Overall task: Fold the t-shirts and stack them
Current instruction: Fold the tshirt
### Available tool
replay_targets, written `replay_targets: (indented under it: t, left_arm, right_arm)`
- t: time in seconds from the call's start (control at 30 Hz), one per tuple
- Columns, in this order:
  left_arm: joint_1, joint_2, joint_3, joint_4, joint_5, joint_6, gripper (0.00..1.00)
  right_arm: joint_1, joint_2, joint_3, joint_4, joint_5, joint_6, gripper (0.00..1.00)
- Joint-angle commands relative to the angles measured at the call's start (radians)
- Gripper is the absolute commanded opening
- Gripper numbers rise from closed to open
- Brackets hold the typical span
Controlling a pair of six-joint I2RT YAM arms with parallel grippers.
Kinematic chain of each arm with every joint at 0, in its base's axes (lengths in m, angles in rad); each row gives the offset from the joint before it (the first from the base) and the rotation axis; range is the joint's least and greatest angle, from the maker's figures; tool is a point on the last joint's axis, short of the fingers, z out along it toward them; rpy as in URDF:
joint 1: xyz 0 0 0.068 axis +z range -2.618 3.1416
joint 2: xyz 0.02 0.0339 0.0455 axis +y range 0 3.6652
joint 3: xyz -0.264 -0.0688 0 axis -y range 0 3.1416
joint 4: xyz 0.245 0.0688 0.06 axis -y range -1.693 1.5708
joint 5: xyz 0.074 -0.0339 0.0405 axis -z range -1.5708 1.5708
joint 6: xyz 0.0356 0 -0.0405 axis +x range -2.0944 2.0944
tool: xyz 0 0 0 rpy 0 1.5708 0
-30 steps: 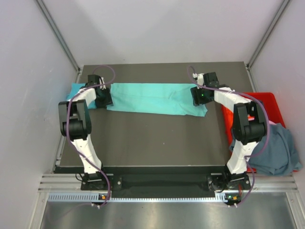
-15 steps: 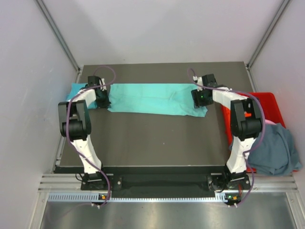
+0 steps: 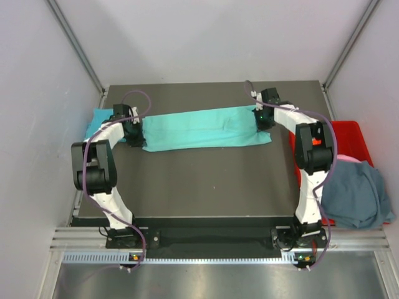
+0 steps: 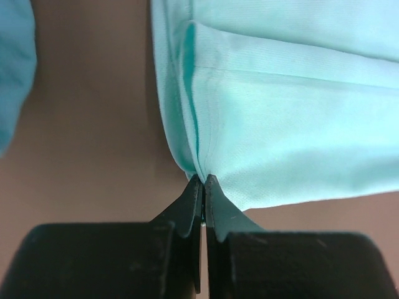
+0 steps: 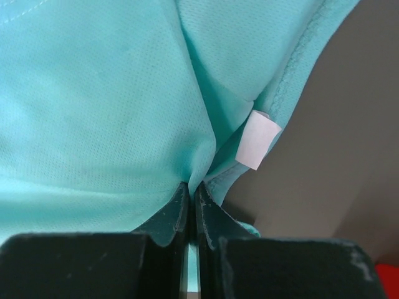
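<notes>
your left fingers (image 4: 184, 212) and right fingers (image 5: 174, 213) each pinch an end of the mint-teal shirt (image 3: 199, 128), likely to hold it taut over the bench (image 3: 206, 180) for the next fold.

A crumpled slate grey-blue cloth shirt (image 3: 355, 196) hides most of the red plastic crate (image 3: 348, 134); the left arm (image 3: 93, 165) covers part of the brighter cyan-blue cloth shirt (image 3: 96, 119)
</notes>
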State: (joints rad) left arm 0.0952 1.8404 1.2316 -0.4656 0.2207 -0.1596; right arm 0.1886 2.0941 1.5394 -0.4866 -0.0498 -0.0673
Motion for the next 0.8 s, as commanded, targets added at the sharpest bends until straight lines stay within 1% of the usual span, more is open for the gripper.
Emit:
replay_targets:
  t: [0.0, 0.03, 0.13, 0.23, 0.3, 0.33, 0.37, 0.47, 0.57, 0.77]
  left_arm:
    - [-0.026, -0.117, -0.050, 0.013, 0.031, -0.009, 0.00]
    - [-0.029, -0.134, -0.082, 0.018, 0.031, -0.011, 0.00]
    - [-0.057, -0.202, -0.138, 0.044, 0.026, -0.015, 0.00]
    - [-0.081, -0.269, -0.185, 0.062, 0.008, -0.008, 0.00]
    - [-0.092, -0.318, -0.210, 0.073, 0.000, -0.003, 0.00]
    - [-0.118, -0.332, -0.236, 0.085, -0.006, 0.000, 0.00]
    - [-0.129, -0.345, -0.248, 0.091, -0.009, 0.002, 0.00]
    - [-0.153, -0.385, -0.293, 0.111, -0.011, 0.015, 0.00]
    - [-0.181, -0.408, -0.334, 0.131, 0.008, 0.023, 0.00]
    - [-0.267, -0.426, -0.376, 0.150, 0.012, 0.028, 0.00]
  right_arm:
    - [-0.023, 0.092, 0.112, -0.012, 0.024, -0.003, 0.00]
    - [-0.023, 0.107, 0.137, -0.029, 0.019, -0.006, 0.00]
    - [-0.025, 0.193, 0.282, -0.064, 0.016, -0.009, 0.00]
    - [-0.026, 0.239, 0.362, -0.090, 0.013, -0.006, 0.00]
    - [-0.026, 0.280, 0.444, -0.101, 0.010, -0.002, 0.00]
    - [-0.025, 0.296, 0.474, -0.116, 0.007, -0.002, 0.00]
    - [-0.025, 0.325, 0.537, -0.125, 0.007, 0.001, 0.01]
    - [-0.026, 0.380, 0.649, -0.150, 0.004, 0.004, 0.01]
    - [-0.024, 0.417, 0.738, -0.161, 0.002, 0.009, 0.02]
    - [-0.023, 0.443, 0.812, -0.141, -0.010, 0.040, 0.04]
